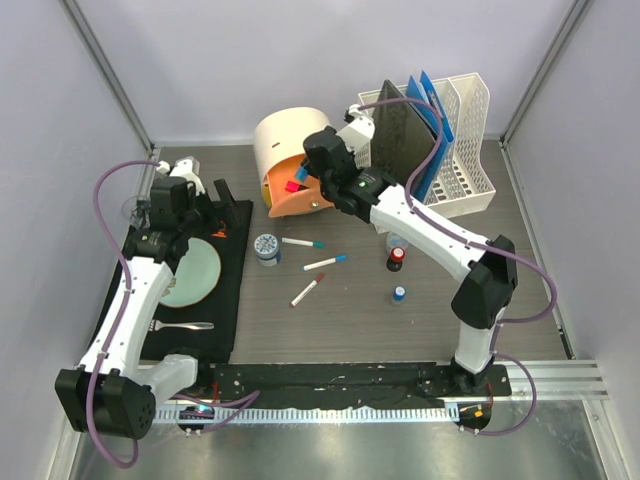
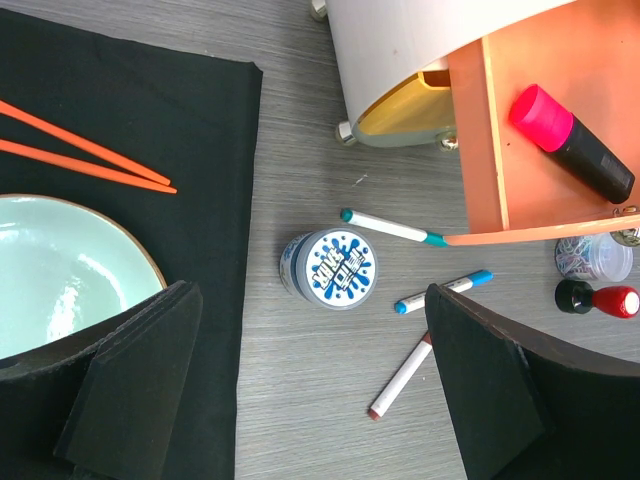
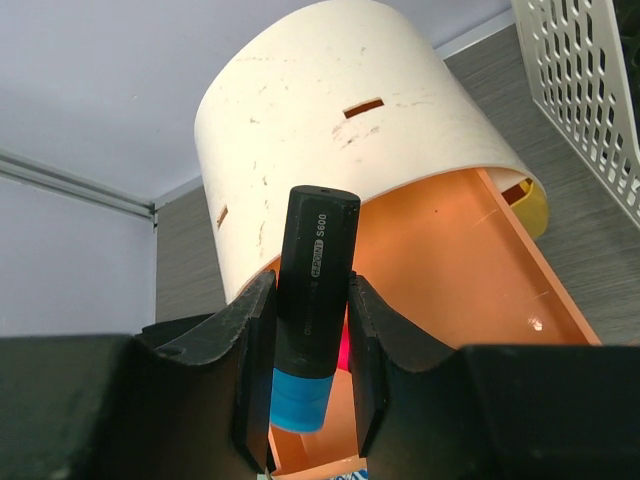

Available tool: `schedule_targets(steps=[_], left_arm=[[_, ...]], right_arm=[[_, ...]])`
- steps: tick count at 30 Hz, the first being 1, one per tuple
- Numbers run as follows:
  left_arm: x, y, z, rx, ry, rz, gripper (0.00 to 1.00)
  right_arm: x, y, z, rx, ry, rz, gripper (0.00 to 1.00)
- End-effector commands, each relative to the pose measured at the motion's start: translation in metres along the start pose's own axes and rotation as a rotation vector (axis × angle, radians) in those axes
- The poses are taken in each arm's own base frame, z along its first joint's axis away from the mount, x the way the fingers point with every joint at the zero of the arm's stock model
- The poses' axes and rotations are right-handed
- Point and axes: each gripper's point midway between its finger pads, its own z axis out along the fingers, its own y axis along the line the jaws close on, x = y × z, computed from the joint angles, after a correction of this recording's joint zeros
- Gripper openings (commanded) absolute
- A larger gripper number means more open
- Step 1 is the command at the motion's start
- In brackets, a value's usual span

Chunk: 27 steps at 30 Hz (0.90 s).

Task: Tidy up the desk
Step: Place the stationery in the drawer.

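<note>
Grey-brown wood-grain counter (image 1: pixel 370 320), framed by metal rails, fills the top view and lies beneath both arms. The right gripper (image 3: pixel 310 345) hangs above the counter's far middle, its fingers clamped on a black highlighter (image 3: pixel 315 270) with a blue end. It is poised over the open orange drawer (image 3: pixel 450 260) of a cream cylindrical organizer (image 3: pixel 320 130). A pink-capped highlighter (image 2: pixel 570 145) lies inside that drawer. The left gripper (image 2: pixel 310 400) hovers above the counter's left side, over the far edge of a black mat (image 1: pixel 225 290), with its jaws spread wide and nothing between them. A pale green plate (image 1: pixel 190 275) and orange chopsticks (image 2: pixel 85 160) rest on the mat. Just beside the mat, on bare counter, stand a round blue-and-white tin (image 2: pixel 328 270) and three scattered pens (image 1: pixel 320 263).
</note>
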Motion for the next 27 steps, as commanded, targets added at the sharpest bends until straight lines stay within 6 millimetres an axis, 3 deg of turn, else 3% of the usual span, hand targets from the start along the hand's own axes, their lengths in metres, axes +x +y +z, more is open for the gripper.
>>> schedule_targets(steps=[1, 7, 12, 18, 27], left_arm=[[-0.015, -0.004, -0.003, 0.018, -0.054, 0.017, 1.00], [-0.014, -0.003, -0.003, 0.011, -0.050, 0.021, 1.00], [-0.015, -0.003, -0.004, 0.010, -0.052, 0.023, 1.00], [-0.015, -0.003, -0.004, 0.009, -0.052, 0.023, 1.00], [-0.017, -0.003, -0.005, 0.009, -0.057, 0.025, 1.00]], right_arm=[[0.001, 0.009, 0.006, -0.014, -0.015, 0.064, 0.01], [0.011, 0.014, 0.008, -0.032, 0.027, 0.047, 0.02], [0.013, 0.014, 0.007, -0.040, 0.040, 0.035, 0.15], [0.013, 0.017, 0.005, -0.059, 0.049, 0.023, 0.42], [-0.003, 0.026, -0.005, -0.098, 0.035, -0.015, 0.60]])
